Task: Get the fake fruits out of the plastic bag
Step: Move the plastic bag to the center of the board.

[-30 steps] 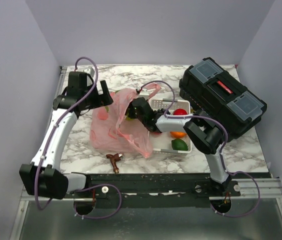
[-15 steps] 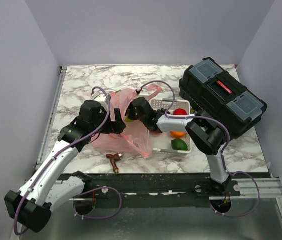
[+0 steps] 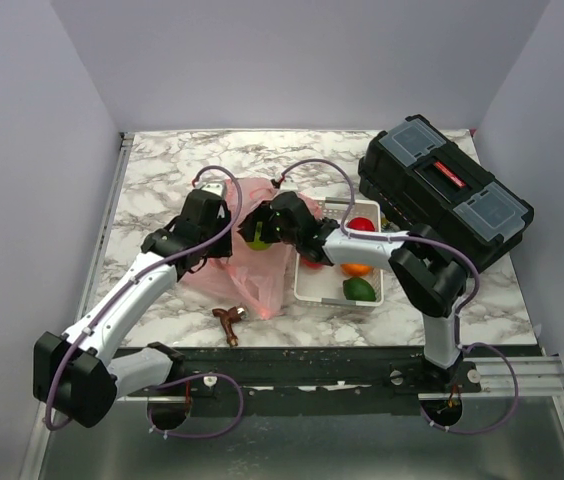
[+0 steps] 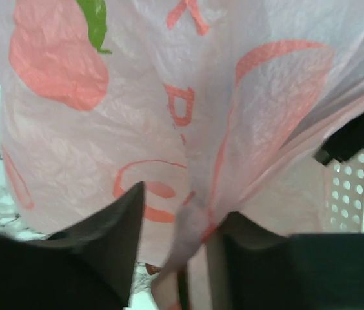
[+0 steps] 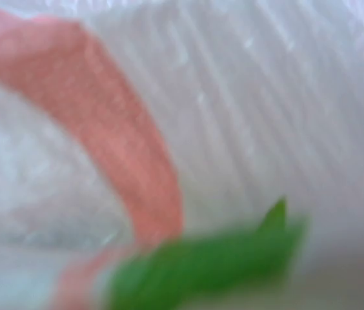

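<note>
White marble with grey veins covers the table (image 3: pixel 162 170), seen from above with two robot arms fixed at its near edge. Near that edge lies a small brown object (image 3: pixel 228 322), apart from everything else. Just beyond it, a thin pink translucent plastic bag (image 3: pixel 247 280) is bunched up near the middle of the table, its lower part resting on the marble. To its right, touching it, sits a white perforated tray (image 3: pixel 307 296). The tray holds a dark green oval fruit (image 3: pixel 359 289) nearest, then an orange (image 3: pixel 356 268), then a red apple (image 3: pixel 362 224) at the far end. Both arms reach into the upper part of the bag from opposite sides. The left gripper (image 4: pixel 182 206) has its dark fingers (image 4: pixel 114 232) partly apart with a gathered fold of the bag between them; it is unclear whether they press on it. The right gripper (image 3: pixel 259 225) is at the bag's opening with a light green round fruit (image 3: pixel 258 240) at its tip. Its own camera shows only blurred bag, so it is unclear whether it holds the fruit. A black toolbox (image 3: pixel 445 190) stands at the far right.
</note>
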Available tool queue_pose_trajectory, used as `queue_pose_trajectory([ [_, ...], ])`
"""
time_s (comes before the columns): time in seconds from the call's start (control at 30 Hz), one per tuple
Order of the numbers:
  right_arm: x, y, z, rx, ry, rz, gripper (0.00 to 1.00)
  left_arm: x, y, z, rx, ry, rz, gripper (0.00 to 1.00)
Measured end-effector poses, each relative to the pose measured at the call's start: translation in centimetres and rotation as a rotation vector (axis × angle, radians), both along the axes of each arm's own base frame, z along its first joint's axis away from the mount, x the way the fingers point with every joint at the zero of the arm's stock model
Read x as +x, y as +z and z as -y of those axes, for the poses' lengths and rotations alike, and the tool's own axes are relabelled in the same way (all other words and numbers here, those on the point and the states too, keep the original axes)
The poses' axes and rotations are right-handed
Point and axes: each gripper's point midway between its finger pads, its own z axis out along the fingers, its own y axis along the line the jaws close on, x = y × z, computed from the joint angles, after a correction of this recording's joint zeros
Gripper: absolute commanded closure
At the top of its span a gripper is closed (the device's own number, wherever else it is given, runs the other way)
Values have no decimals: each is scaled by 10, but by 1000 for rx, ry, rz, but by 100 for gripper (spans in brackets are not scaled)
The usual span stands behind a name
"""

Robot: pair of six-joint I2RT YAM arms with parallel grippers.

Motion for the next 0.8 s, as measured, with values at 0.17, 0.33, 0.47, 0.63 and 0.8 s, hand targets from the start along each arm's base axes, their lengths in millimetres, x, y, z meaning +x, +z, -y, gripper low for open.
queue_pose_trajectory([
  [0.17, -10, 7, 4, 1, 33, -6, 92, 11, 2, -7, 35, 23, 0, 100],
  [0.33, -19, 5, 11, -5, 46, -12, 93, 21, 7, -13, 47, 42, -2, 100],
  [0.47, -26, 4, 16, -7, 55, -18, 93, 32, 5, -23, 65, 77, -21, 100],
  [0.63, -33, 18, 11, 28, 98, -13, 93, 46, 1, -41, 72, 142, -37, 100],
  [0.8, -40, 38, 12, 62, 124, 3, 94, 50, 3, -60, 85, 196, -31, 100],
])
